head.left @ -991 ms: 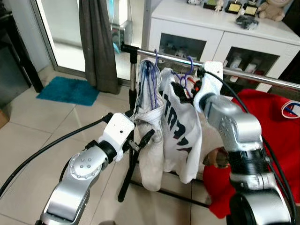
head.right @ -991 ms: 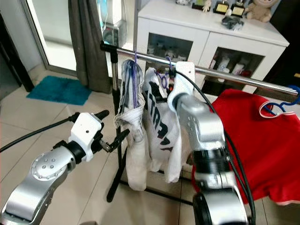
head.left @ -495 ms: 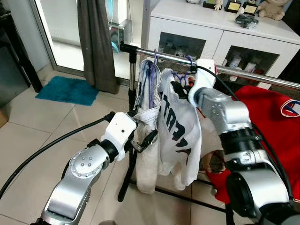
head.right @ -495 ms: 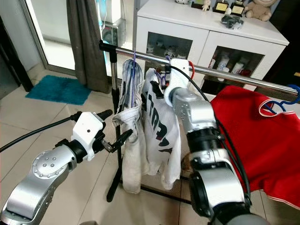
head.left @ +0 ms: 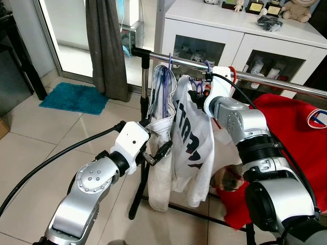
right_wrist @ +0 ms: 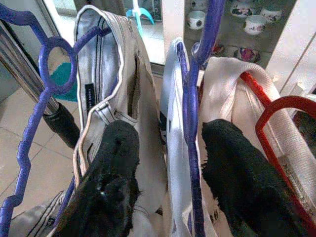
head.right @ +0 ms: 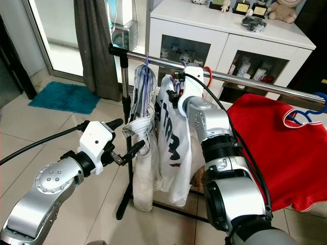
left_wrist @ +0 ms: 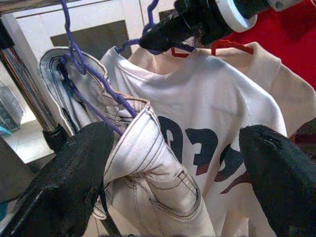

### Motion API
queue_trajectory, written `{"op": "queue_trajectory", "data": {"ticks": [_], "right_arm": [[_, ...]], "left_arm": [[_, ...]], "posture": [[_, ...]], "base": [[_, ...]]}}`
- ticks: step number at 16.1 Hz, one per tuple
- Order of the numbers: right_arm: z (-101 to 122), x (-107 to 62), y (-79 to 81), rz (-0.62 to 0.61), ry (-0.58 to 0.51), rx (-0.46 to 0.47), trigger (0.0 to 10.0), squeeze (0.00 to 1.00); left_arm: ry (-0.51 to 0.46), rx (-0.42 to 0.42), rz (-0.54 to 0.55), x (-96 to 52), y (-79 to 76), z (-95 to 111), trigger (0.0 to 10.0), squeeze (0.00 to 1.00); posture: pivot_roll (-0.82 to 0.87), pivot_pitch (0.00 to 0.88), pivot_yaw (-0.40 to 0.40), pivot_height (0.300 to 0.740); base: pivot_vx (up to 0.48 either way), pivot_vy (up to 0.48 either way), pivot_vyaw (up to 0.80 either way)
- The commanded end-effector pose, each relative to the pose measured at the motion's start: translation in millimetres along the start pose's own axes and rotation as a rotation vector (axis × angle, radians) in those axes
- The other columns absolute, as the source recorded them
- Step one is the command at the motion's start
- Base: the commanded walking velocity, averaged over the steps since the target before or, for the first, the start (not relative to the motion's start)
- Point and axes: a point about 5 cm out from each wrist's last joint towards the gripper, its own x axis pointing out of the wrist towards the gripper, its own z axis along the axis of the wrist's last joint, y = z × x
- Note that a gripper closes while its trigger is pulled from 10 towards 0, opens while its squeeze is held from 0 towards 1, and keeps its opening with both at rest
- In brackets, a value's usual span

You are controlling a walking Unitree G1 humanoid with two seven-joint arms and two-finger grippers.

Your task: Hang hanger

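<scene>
A white T-shirt (head.left: pixel 191 138) with dark letters hangs on a purple hanger (right_wrist: pixel 190 123), whose hook (head.left: pixel 206 65) sits at the steel rail (head.left: pixel 265 79). My right gripper (right_wrist: pixel 173 182) is up by the shirt's collar, open, its two fingers on either side of the hanger's stem. A red hanger (right_wrist: pixel 276 113) lies inside the collar of a cream shirt behind the T-shirt. Left of the shirt, cream trousers (head.left: pixel 161 117) hang on another purple hanger. My left gripper (head.left: pixel 155 138) is open beside the trousers, lower down, holding nothing.
A red shirt (head.left: pixel 296 132) on a blue hanger (head.right: pixel 306 115) hangs further right on the rail. The rack's upright post (head.left: pixel 145 81) stands at the rail's left end. Behind are a white cabinet (head.left: pixel 240 35), a grey curtain (head.left: pixel 107 46) and a teal mat (head.left: pixel 74 98).
My right gripper has shifted a little, and the white T-shirt's hanger is still at about the same spot on the rail. The left arm has barely moved.
</scene>
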Motion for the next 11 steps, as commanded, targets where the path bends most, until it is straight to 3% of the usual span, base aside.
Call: {"op": "queue_trajectory", "data": {"ticks": [1, 11], "right_arm": [[11.5, -1.0, -4.5, -0.002, -0.034, 0.014, 0.0, 0.0], [6.2, 4.0, -6.9, -0.015, -0.01, 0.036, 0.0, 0.0]], "left_arm": [[-0.011, 0.008, -0.02, 3.2, -1.2, 2.3, 10.0, 0.0], [-0.004, 0.016, -0.032, 4.6, -3.7, -0.4, 10.0, 0.0]], "posture": [[0.1, 0.0, -0.087, 0.74], [0.1, 0.0, -0.094, 0.74]], "base": [[0.0, 0.0, 0.0], [0.0, 0.0, 0.0]]}}
